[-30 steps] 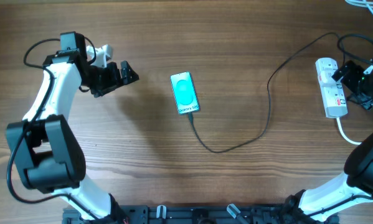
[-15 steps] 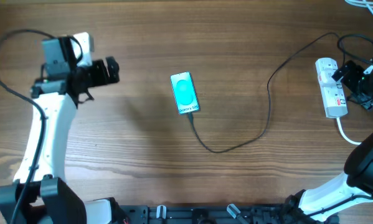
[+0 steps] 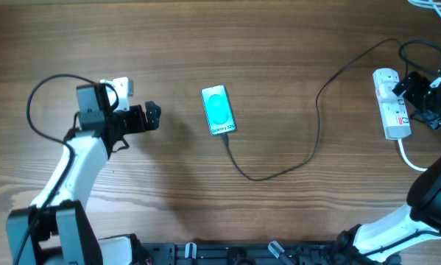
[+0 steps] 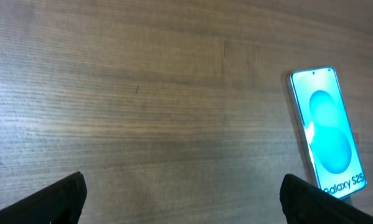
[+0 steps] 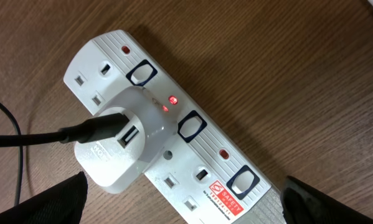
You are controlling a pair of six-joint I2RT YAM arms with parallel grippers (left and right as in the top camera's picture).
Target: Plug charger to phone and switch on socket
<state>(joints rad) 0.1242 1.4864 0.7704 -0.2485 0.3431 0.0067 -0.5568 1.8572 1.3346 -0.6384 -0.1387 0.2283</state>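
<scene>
On the wooden table (image 3: 205, 44), near the middle, I see the phone (image 3: 219, 110) lying flat with its blue screen up and lit, the "Galaxy S25" end toward the robot. The charger (image 3: 317, 110), a thin black cable, runs from that end of the phone in a loop across the table to the socket (image 3: 392, 103) at the far right. Its tip touches the edge of the phone, but I cannot tell if it is fully pushed in. At the socket, the cable goes into a white plug block (image 5: 121, 146), and one small red light (image 5: 172, 99) just beside the block glows. The left gripper (image 3: 152, 116) hovers left of the phone, apart from it, with its fingers spread wide and holding nothing. The right gripper (image 3: 408, 92) is over the socket, its fingers also wide apart and gripping nothing.
</scene>
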